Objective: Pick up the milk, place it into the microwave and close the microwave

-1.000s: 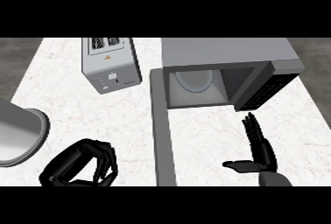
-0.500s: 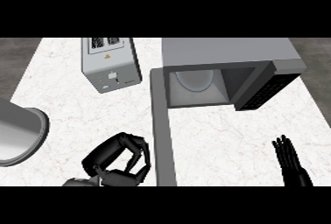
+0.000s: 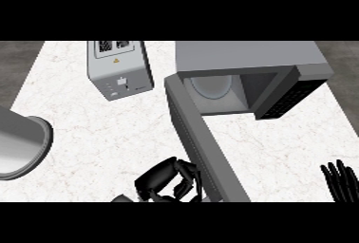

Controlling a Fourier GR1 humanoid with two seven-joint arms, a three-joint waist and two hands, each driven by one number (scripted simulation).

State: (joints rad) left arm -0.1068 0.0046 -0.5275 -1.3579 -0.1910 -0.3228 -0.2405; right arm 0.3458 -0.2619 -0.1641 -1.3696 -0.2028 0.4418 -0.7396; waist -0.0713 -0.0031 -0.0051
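Two hands show along the lower edge of the head view, with three fixtures on the white marbled desk (image 3: 91, 137).

Item, microwave (image 3: 245, 71): grey box at upper right, cavity open toward us, a pale round turntable plate (image 3: 212, 88) visible inside. We see no carton in the cavity. Its door (image 3: 203, 142) is partly swung back toward closed, running as a long grey slab from the hinge corner down toward the lower edge; we judge it is already being pushed shut by the left hand.

Item, left hand (image 3: 168, 182): black, fingers clenched into a curl, lying just beside the outer face of the door. We cannot tell whether anything sits inside the curl. We judge this placement suits pushing the door closed.

Item, right hand (image 3: 341, 182): at the lower right corner, fingers released and straight, pointing up, resting well apart from the microwave.

Item, milk: not visible anywhere; its place cannot be told from this view.

Item, toaster (image 3: 120, 69): grey, upper left of the microwave, standing apart.

Item, grey round vessel (image 3: 17, 142): cut off by the left edge.
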